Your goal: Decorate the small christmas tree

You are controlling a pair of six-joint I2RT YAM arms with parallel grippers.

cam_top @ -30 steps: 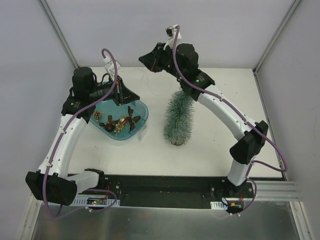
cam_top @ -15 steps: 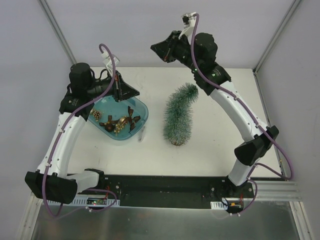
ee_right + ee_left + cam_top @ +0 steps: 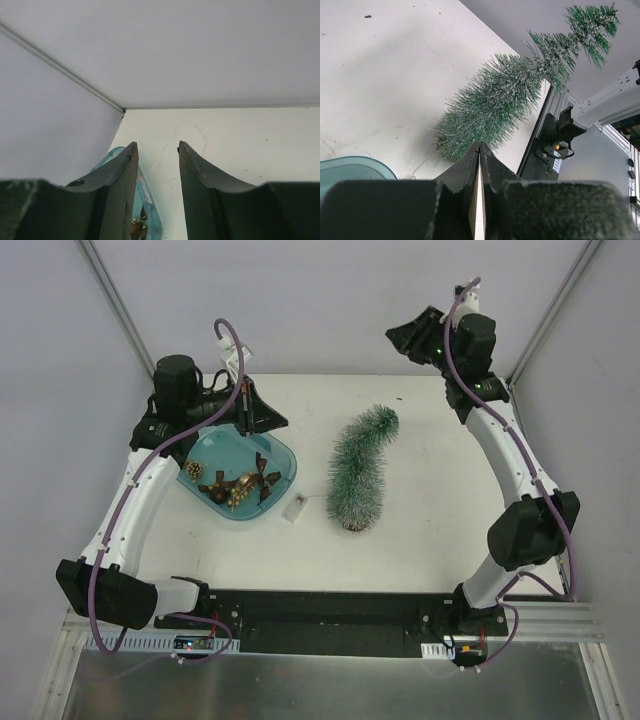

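White enclosure walls and a pale tabletop framed the scene. Over the last second the right gripper (image 3: 398, 338) had lifted away from the top of the small frosted-green bottle-brush christmas tree (image 3: 357, 475) and swung up and out toward the far right corner. That left the tree in plain sight, standing on its round brown base but with its upper part bent over to one side. I judged no ornament was hung on it yet, so the decorating had hardly started. A small white box (image 3: 293, 508) lay on the table between the tree's base and the teal plastic tray (image 3: 287, 456), having shifted slightly.

In the right wrist view the right gripper (image 3: 156, 145) had its fingers (image 3: 122, 170) moderately spread with nothing between them, only bare table and the tray's rim (image 3: 116, 153) below their tips. The tree was well apart from them.

The left gripper (image 3: 278, 421) hovered over the tray's far edge. In its wrist view the left gripper (image 3: 480, 146) was clenched, the fingers (image 3: 465, 165) meeting along a hairline slit, and I could see nothing pinched there. The tree (image 3: 495, 105) stood just beyond their tips. The brown and gold ornaments (image 3: 240, 487) lay in the tray beneath them, untouched.
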